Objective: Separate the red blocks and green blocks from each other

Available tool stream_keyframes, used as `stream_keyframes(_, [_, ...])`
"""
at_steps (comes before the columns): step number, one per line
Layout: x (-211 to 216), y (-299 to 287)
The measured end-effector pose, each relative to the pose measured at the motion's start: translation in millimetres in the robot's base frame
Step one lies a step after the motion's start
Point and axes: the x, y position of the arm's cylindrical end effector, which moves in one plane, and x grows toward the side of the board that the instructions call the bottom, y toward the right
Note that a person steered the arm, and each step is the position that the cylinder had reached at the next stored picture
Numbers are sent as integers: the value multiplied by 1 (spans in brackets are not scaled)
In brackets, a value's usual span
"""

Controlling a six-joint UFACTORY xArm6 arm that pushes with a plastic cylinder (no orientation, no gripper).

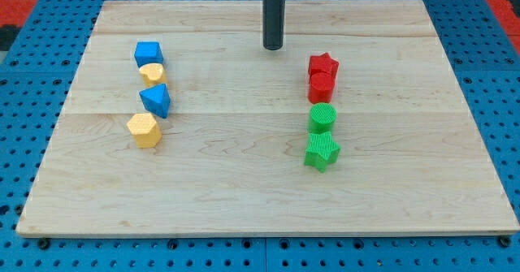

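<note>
The red star block [323, 64] and the red cylinder block [321, 86] stand touching, one above the other in the view, on the right half of the desk [244, 183]. Directly below them, the green cylinder block [322, 118] sits just beside the red cylinder, a thin gap at most, and the green star block [322, 152] touches it from the view's bottom. All four form one column, so the two colours are not yet apart.

My tip [272, 48] rests on the desk to the view's upper left of that column, near the red star but clear of it. There are no fingers on this rod, so nothing is apart, together or clamped.

To do the step well, I judge the narrow seam between red cylinder and green cylinder is the place to work. From the tip, that seam lies down and to the view's right. Coming in sideways at the reds' left faces and pushing them toward the view's right would split the pairs; a centred contact should keep a block from spinning off.

Well off to the tip's left lie a blue block [149, 53], a yellow block [152, 72], another blue block [155, 100] and a yellow hexagonal block [145, 130], which need no touching.
</note>
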Motion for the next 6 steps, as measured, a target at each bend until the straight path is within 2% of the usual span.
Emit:
stream_keyframes(4, [4, -2])
stream_keyframes(5, [-15, 46])
stream_keyframes(6, [-18, 12])
